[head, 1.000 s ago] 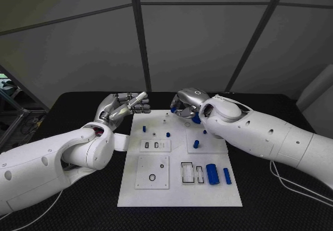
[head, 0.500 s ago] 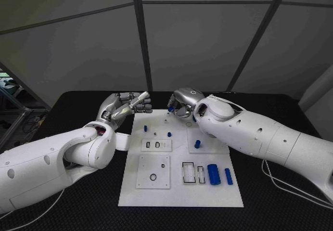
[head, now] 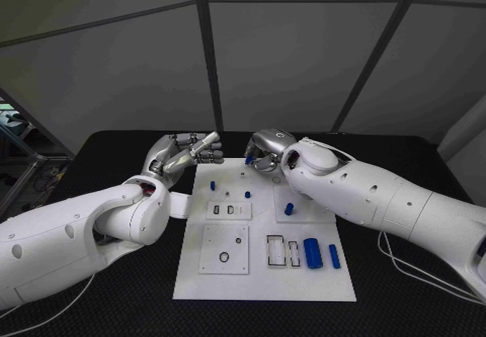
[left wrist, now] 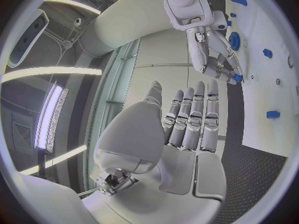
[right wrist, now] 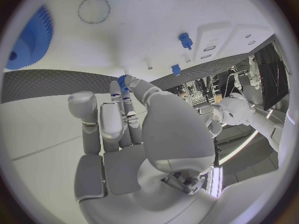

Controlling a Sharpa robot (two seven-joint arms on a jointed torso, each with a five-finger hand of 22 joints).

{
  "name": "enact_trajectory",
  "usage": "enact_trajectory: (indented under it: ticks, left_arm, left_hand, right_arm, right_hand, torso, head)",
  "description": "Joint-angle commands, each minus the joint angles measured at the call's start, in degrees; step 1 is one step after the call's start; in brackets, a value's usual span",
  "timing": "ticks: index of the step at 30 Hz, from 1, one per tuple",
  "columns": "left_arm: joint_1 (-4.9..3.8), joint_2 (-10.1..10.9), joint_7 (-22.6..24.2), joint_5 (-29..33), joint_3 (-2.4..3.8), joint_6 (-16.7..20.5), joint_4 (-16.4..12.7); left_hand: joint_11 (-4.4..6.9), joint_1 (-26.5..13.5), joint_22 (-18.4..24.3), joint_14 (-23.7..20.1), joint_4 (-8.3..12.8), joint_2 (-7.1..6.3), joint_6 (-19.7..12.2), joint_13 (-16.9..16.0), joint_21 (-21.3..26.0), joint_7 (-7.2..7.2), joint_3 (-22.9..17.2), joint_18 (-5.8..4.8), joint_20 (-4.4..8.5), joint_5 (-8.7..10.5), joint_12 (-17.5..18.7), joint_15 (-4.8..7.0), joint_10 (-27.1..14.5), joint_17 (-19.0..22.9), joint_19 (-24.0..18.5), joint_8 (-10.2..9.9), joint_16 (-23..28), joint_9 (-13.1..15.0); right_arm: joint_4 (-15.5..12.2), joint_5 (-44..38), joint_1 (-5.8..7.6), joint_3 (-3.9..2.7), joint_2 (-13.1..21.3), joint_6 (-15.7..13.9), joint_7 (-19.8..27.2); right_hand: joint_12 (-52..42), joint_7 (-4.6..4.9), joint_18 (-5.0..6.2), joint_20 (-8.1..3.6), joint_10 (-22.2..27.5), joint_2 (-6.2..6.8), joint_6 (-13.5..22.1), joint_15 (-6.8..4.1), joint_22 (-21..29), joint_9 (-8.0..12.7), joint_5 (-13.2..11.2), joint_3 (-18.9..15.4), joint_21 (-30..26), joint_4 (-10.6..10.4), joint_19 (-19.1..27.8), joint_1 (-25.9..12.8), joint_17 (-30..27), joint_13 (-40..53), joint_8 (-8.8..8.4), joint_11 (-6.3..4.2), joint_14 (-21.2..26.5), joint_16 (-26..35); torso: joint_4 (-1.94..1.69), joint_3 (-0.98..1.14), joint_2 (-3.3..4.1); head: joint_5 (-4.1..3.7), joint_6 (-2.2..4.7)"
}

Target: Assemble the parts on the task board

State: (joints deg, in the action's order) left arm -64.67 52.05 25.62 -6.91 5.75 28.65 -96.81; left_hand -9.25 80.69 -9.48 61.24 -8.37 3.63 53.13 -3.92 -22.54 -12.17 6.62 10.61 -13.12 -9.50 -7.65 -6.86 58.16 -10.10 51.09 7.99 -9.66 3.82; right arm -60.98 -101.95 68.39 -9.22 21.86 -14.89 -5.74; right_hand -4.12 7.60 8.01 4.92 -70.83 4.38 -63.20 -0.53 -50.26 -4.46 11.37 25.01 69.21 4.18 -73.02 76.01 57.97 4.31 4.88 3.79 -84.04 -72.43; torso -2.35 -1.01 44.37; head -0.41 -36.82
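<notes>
The white task board (head: 304,281) lies in the middle of the black table. My right hand (head: 265,150) hovers over the board's far edge and pinches a small blue part (head: 250,160) at its fingertips; the same part (right wrist: 121,80) (left wrist: 238,77) shows in both wrist views. A blue gear (right wrist: 28,40) (left wrist: 234,39) lies on the board near that hand. My left hand (head: 187,154) is raised beside the board's far left corner, its fingers (left wrist: 193,117) straight and holding nothing. On the board stand a blue peg (head: 213,186), a small blue stub (head: 247,194) and another blue piece (head: 289,208).
A thick blue cylinder (head: 312,253) and a thinner one (head: 333,256) lie at the board's near right, beside two rectangular slots (head: 274,251). A square plate with an oval hole (head: 222,258) sits at near left. My right forearm (head: 375,196) crosses the board's right side.
My right hand and arm have drifted a little to the left over the board's far edge, now covering the blue gear in the head view. The left hand has barely moved.
</notes>
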Motion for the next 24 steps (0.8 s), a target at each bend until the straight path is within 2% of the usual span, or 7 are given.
enact_trajectory:
  ticks: [1, 16, 24]
  left_arm:
    - [-0.13, -0.02, 0.22, -0.43, 0.05, -0.67, -0.17]
    - [-0.20, -0.17, 0.18, -0.43, 0.05, -0.70, -0.09]
    - [-0.26, -0.20, 0.15, -0.43, 0.06, -0.72, -0.06]
  left_hand:
    - [-0.44, 0.39, 0.08, -0.23, 0.14, 0.02, 0.10, 0.09, -0.05, -0.32, 0.29, -0.20, -0.11, 0.08, 0.26, -0.28, -0.01, -0.10, 0.18, -0.28, 0.29, -0.07]
    - [-0.44, 0.39, 0.08, -0.23, 0.14, 0.02, 0.10, 0.09, -0.05, -0.32, 0.29, -0.20, -0.11, 0.08, 0.26, -0.28, -0.01, -0.10, 0.18, -0.28, 0.29, -0.07]
    - [-0.44, 0.39, 0.08, -0.23, 0.14, 0.02, 0.10, 0.09, -0.05, -0.32, 0.29, -0.20, -0.11, 0.08, 0.26, -0.28, -0.01, -0.10, 0.18, -0.28, 0.29, -0.07]
  right_arm:
    - [0.28, -0.36, 0.16, -0.03, -0.24, 1.00, -0.03]
    - [1.94, -0.36, 0.16, -0.01, -1.59, 2.40, 0.19]
    - [2.66, -0.37, 0.17, 0.01, -2.02, 3.31, 0.36]
  right_hand:
    - [0.36, 0.14, -0.91, 0.25, -0.02, 0.38, -0.19, -0.30, -0.05, -0.02, 0.15, 0.18, 0.22, -0.30, -0.22, -0.27, 0.09, -0.11, 0.15, 0.13, -1.54, -0.23]
    - [0.45, 0.22, -0.86, 0.31, 0.21, 0.60, 0.03, -0.19, 0.15, 0.04, -0.04, 0.23, 0.16, -0.45, 0.00, -0.42, 0.06, -0.16, -0.06, 0.24, -1.50, -0.30]
    - [0.66, 0.59, -0.70, 0.68, 2.02, 1.54, 1.13, 0.27, 0.91, 0.30, -0.94, 0.35, -0.14, -0.92, 0.85, -0.88, -0.35, -0.45, -0.89, 0.76, -1.24, -0.26]
  torso:
    - [0.05, 0.03, 0.02]
    - [0.01, 0.00, 0.07]
    - [0.09, 0.02, 0.14]
  head:
    - [0.10, -0.04]
    - [0.22, -0.14]
    - [0.28, -0.16]
